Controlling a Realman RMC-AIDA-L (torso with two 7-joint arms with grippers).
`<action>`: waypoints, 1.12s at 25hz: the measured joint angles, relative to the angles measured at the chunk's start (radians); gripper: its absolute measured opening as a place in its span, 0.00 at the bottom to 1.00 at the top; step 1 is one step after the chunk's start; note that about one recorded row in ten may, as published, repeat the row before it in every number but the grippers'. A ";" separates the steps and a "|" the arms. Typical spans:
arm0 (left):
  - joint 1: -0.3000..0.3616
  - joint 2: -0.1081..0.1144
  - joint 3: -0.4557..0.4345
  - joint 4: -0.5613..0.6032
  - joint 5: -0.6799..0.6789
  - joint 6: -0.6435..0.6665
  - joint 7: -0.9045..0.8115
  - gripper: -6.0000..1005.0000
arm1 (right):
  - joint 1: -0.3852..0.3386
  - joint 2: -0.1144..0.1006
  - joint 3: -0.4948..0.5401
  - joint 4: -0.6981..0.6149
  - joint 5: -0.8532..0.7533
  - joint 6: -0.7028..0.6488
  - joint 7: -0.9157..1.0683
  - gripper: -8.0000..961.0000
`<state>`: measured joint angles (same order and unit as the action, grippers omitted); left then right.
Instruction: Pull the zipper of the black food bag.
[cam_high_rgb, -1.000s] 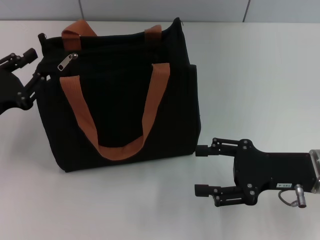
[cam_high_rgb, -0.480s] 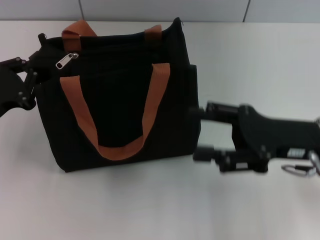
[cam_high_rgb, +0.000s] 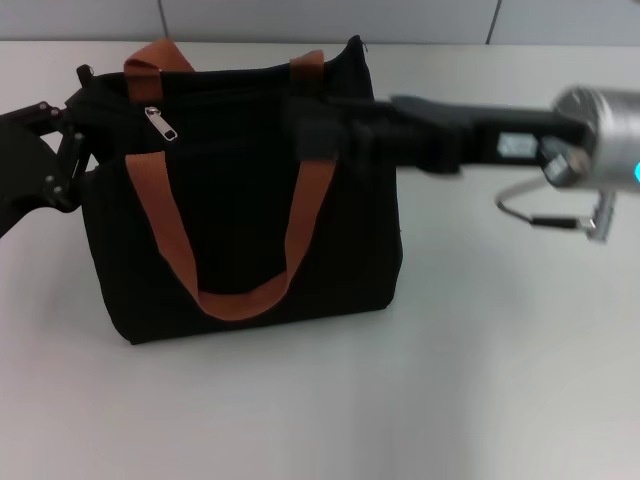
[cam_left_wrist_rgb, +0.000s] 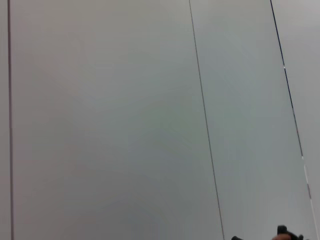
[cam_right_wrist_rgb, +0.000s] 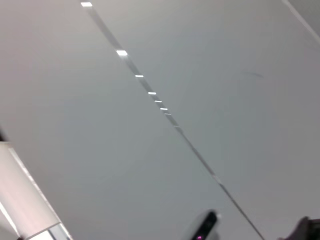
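The black food bag (cam_high_rgb: 240, 220) stands upright on the white table (cam_high_rgb: 500, 380), left of centre in the head view. Its zipper (cam_high_rgb: 162, 123), a small silver pull tab, lies on the zip line near the bag's top left corner. My left gripper (cam_high_rgb: 68, 135) is shut at the bag's upper left edge, its fingers against the fabric. My right gripper (cam_high_rgb: 308, 130) reaches in from the right and hangs over the middle of the bag's top, well right of the zipper. Both wrist views show mostly pale wall panels.
Two orange-brown strap handles (cam_high_rgb: 165, 235) loop over the bag's front and back. My right arm's silver wrist and a wire loop (cam_high_rgb: 560, 205) hover above the table to the bag's right. Bare table lies in front of the bag. A grey wall (cam_high_rgb: 330, 18) backs the table.
My right arm has swung up from the table at the bag's lower right to above the bag's top. The zipper tab has flipped to point the other way. The left gripper edged closer.
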<state>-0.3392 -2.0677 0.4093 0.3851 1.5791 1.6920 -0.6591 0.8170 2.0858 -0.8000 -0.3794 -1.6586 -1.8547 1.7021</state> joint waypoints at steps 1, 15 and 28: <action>-0.002 0.000 0.000 -0.003 -0.004 0.003 0.000 0.02 | 0.017 -0.001 -0.002 -0.013 0.001 0.025 0.047 0.83; -0.008 0.002 0.000 -0.008 -0.023 0.013 0.001 0.02 | 0.143 -0.006 -0.254 -0.202 -0.015 0.365 0.453 0.83; -0.009 0.002 0.005 -0.008 -0.024 0.032 0.001 0.02 | 0.242 0.000 -0.322 -0.198 -0.124 0.462 0.578 0.79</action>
<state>-0.3486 -2.0652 0.4146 0.3774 1.5553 1.7243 -0.6580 1.0595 2.0861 -1.1223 -0.5770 -1.7827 -1.3931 2.2798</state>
